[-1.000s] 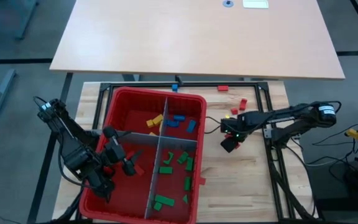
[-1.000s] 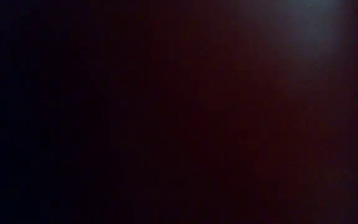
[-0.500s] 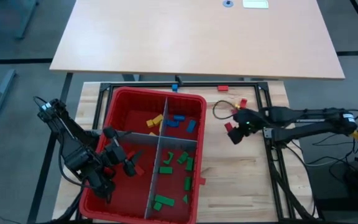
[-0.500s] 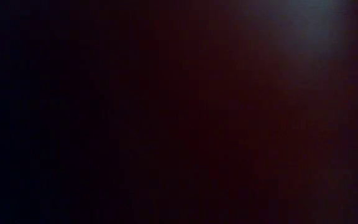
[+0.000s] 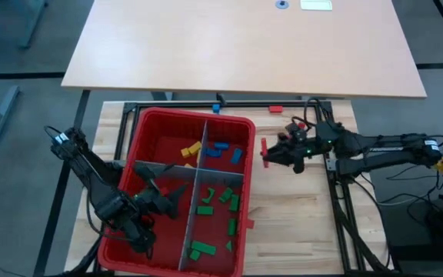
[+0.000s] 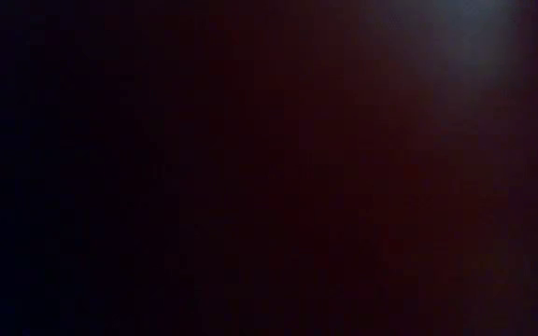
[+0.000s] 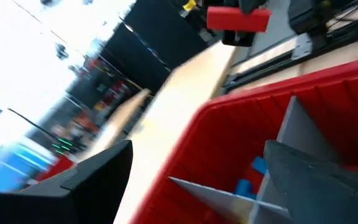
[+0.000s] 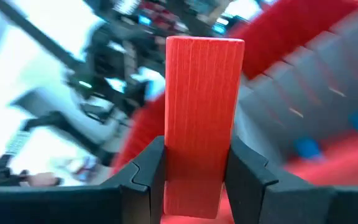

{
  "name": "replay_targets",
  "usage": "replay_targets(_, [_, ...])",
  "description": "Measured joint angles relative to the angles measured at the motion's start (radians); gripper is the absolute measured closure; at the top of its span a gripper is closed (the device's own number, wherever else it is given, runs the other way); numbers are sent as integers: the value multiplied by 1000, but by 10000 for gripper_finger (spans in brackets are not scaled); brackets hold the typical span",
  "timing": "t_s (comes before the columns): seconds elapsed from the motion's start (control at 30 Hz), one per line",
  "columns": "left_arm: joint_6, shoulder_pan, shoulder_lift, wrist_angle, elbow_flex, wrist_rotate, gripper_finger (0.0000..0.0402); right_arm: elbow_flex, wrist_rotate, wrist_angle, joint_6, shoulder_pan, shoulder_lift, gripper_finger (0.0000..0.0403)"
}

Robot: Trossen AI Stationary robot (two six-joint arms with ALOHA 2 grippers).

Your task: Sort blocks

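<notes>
While the right claw grips a red block just off the bin's right wall, above the desk, the wrist view shows that block pinched upright between both fingers. Left claw hangs inside the bin over its near-left compartment, fingers spread, holding nothing. Grey dividers split the bin: yellow blocks in the far-left compartment, blue blocks in the far-right compartment, green blocks in the near-right one. Loose on the desk: a blue block and a red block by the far rail, another red one just right of the bin. Low view is dark, nothing readable.
</notes>
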Motion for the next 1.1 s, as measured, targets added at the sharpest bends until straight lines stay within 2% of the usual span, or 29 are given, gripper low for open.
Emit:
replay_targets(0.2, [119, 37, 64, 43, 0, -66, 52, 0, -61, 269, -3, 40, 151, 296])
replay_targets(0.3, [120, 65, 74, 73, 0, -69, 52, 33, -84, 319, 3, 62, 245, 296])
replay_targets(0.53, [121, 79, 72, 127, 0, -80, 51, 264, -143, 312, -69, 126, 462, 296])
replay_targets(0.7, [145, 68, 72, 145, 0, -71, 51, 474, -175, 157, -161, 135, 603, 296])
replay_targets(0.9, [351, 45, 83, 319, 0, -50, 51, 634, -248, 114, -187, 126, 741, 296])
replay_targets(1.1, [545, 38, 93, 495, 0, -48, 51, 706, -293, 113, -179, 123, 826, 296])
